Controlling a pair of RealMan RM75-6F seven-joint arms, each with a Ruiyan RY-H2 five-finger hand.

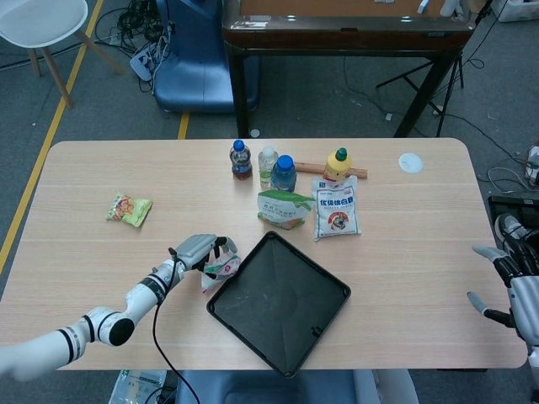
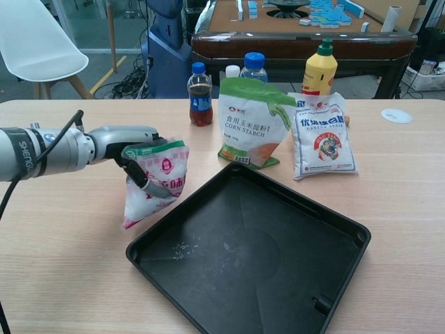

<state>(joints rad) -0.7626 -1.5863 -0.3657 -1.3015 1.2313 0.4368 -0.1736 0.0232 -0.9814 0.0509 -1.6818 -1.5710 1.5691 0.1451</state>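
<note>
Left hand [image 2: 132,149]: its fingers [image 2: 149,186] grip the top of a white and pink pouch [image 2: 154,182], held just off the tray's [image 2: 278,278] left corner.
Right hand [image 1: 514,282]: released, fingers spread, at the counter's [image 1: 101,269] right edge.
Risk: the limp pouch may slip or snag on the tray's rim.
Room: grey floor, white chair [image 1: 38,21], dark table behind.

Black tray [image 2: 292,209], white-and-pink pouch [image 2: 154,182], green-topped corn starch bag [image 2: 252,122].

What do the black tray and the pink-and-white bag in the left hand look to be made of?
Black tray: probably moulded plastic, matte with a faint sheen and rounded raised rim. Pink-and-white bag: thin glossy plastic film, judging by its creases and highlights where the left hand grips it.
</note>
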